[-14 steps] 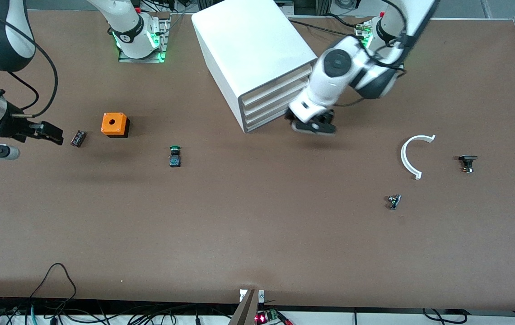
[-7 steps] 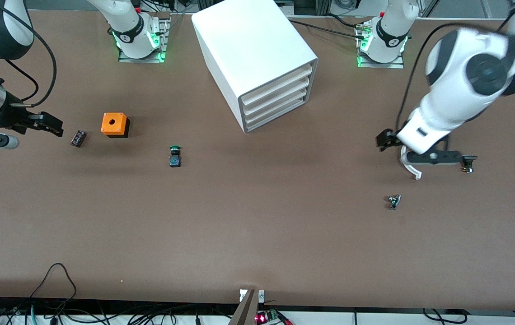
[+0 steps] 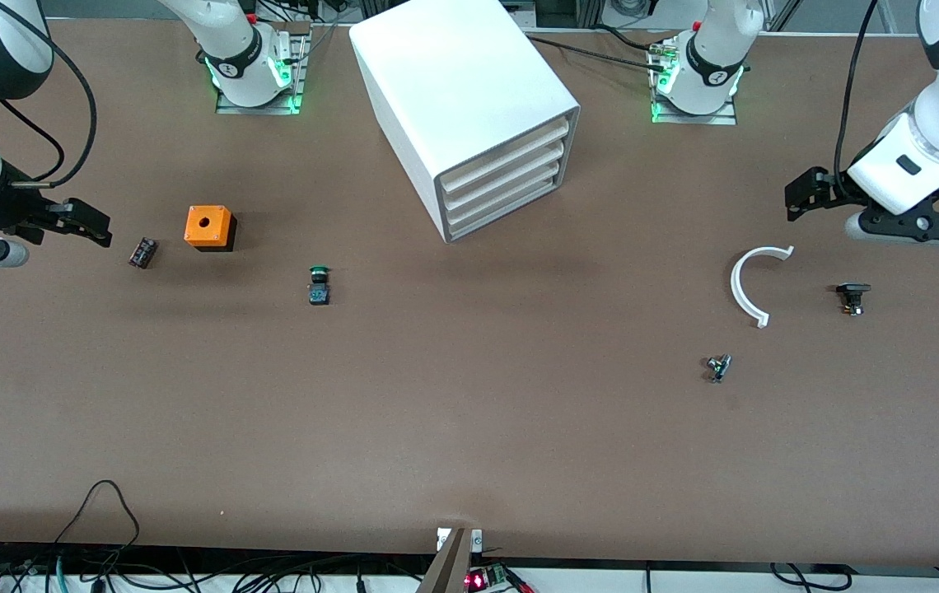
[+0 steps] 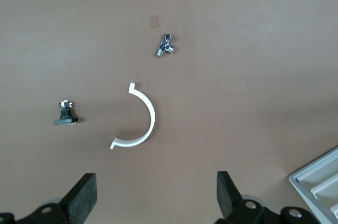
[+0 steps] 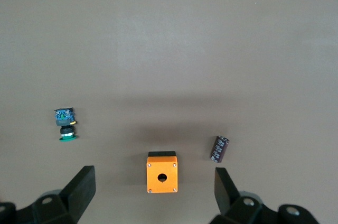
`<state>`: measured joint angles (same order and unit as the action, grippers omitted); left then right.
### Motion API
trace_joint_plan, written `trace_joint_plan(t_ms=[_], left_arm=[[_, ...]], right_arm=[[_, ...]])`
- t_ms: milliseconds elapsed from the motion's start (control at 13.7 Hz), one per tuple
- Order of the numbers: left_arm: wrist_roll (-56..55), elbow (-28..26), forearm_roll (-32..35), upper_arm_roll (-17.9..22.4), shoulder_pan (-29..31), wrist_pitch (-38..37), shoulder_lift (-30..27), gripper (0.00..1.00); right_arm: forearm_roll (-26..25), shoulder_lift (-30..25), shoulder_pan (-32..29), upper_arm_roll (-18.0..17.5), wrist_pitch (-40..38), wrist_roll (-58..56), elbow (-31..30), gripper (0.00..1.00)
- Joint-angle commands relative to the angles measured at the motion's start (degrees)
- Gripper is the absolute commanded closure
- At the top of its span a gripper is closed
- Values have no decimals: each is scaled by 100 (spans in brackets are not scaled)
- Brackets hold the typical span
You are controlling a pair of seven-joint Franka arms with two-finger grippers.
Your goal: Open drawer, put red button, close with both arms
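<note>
The white cabinet [image 3: 453,74] stands at the middle of the table near the bases, and its four drawers [image 3: 502,169] are all pushed in. Its corner shows in the left wrist view [image 4: 317,179]. No red button shows in any view. My left gripper [image 3: 881,216] is open and empty, up over the table at the left arm's end beside a white arc piece [image 3: 749,284]. Its jaws [image 4: 156,197] stand wide apart. My right gripper [image 3: 25,239] is open and empty, up over the right arm's end, with the orange box [image 5: 162,174] on the table below.
A green-capped button [image 3: 320,284] [image 5: 65,125], the orange box with a hole [image 3: 209,227] and a dark capacitor [image 3: 142,252] [image 5: 220,148] lie toward the right arm's end. The white arc [image 4: 138,121], a small black part [image 3: 852,296] [image 4: 65,114] and a metal fitting [image 3: 717,366] [image 4: 166,45] lie toward the left arm's end.
My left arm has swung away from the front of the drawers to the left arm's end of the table. My right gripper has drifted slightly. The drawers stay shut.
</note>
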<state>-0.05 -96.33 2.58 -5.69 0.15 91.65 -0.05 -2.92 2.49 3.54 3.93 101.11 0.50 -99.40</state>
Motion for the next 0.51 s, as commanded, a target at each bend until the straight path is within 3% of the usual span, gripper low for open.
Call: trace_joint_plan(t_ms=[0, 219, 438], left_arm=[[163, 281, 41, -20, 20, -262, 189, 0], [137, 307, 59, -11, 20, -227, 181, 0], [172, 702, 33, 6, 308, -236, 180, 0]], right_arm=[[107, -73, -46, -15, -231, -138, 52, 0], [107, -56, -38, -41, -214, -111, 123, 0], [116, -56, -38, -41, -214, -103, 123, 0]])
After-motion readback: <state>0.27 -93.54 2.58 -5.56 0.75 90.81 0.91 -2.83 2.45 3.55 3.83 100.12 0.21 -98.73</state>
